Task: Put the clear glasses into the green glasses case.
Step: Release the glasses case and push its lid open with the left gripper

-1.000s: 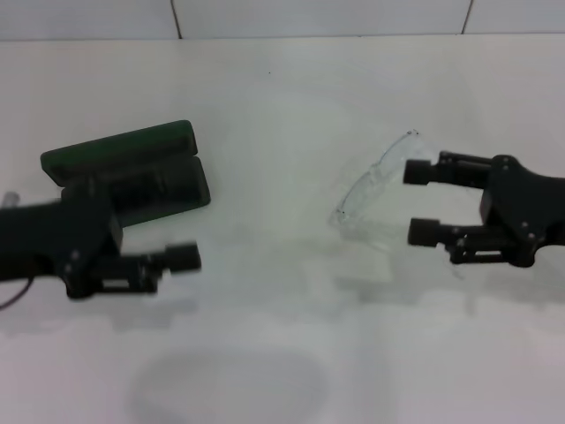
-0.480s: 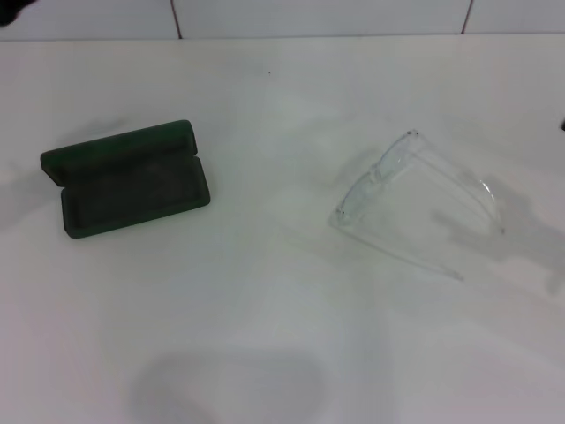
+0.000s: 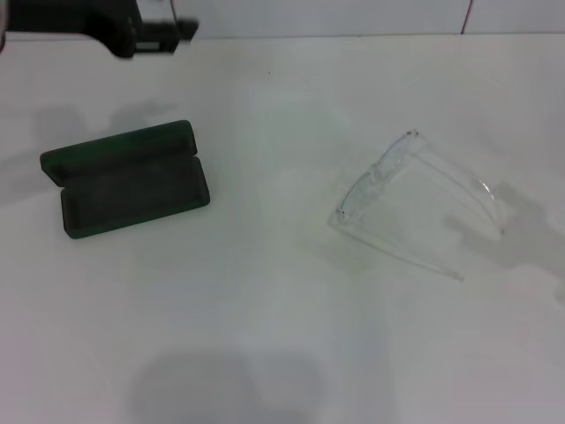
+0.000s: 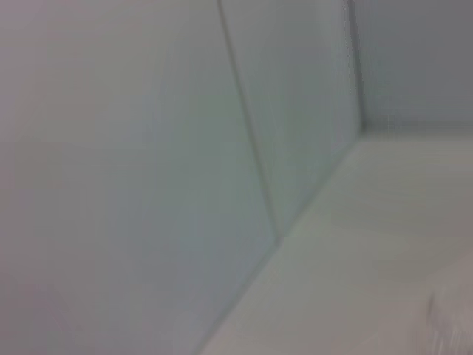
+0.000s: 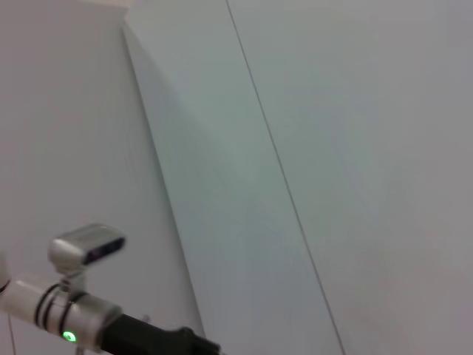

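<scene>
Lying untouched on the white surface (image 3: 265,336), well to the right of the open dark green hard-shell glasses case (image 3: 128,181), fully transparent plastic glasses (image 3: 410,203) awaiting pickup and placing, left tool (image 3: 163,31) hovering beyond the case, fingers indiscernible, right tool unseen.

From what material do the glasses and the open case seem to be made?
The glasses: probably clear plastic, since the white table shows straight through lens and arms, with faint bright edges. The case: a dark green stiff shell, dull, without shine; its inside looks like a soft dark lining, perhaps felt. Neither material is certain.
</scene>
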You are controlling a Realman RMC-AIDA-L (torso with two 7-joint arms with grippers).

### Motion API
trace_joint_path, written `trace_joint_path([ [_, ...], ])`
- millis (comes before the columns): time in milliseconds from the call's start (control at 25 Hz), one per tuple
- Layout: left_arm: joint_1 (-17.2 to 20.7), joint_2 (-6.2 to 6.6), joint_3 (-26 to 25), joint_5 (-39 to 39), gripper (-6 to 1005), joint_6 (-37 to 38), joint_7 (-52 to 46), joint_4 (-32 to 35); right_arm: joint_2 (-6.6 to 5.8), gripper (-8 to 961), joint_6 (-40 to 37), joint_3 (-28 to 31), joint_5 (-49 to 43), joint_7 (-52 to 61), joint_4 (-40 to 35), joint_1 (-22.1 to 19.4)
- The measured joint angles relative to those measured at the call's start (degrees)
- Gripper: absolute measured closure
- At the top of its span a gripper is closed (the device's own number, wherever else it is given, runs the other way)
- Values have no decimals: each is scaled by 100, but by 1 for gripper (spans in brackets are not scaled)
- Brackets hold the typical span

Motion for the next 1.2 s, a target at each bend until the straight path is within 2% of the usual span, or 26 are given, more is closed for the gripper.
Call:
trace_joint_path([
  [40,-92,-10,140,394,415,-41,-172,59,0,154,-8,0,0,0,1,8],
  [80,-92,-10,140,394,416,-41,-172,59,0,154,-21,0,1,0,1,19],
  [120,-232,1,313,1037,416,-69,-458,67,-1,154,-43,1,1,0,2,27],
  [280,-389,-6,397,1836,419,-46,-710,13,-3,154,-40,4,1,-18,5,47],
  [480,-415,-1,515,2105,423,-29,-853,-64,-5,154,-22,8,1,-55,5,75],
  [520,-423,17,707,2266,424,-22,-891,-317,-6,154,-22,8,1,-61,5,84],
  [800,-625,7,781,2496,458,-53,-890,-1112,-6,154,-7,8,0,-121,22,155],
  [1200,-723,2,787,2962,507,-267,-918,-1396,-6,154,-9,8,-5,-194,176,124],
])
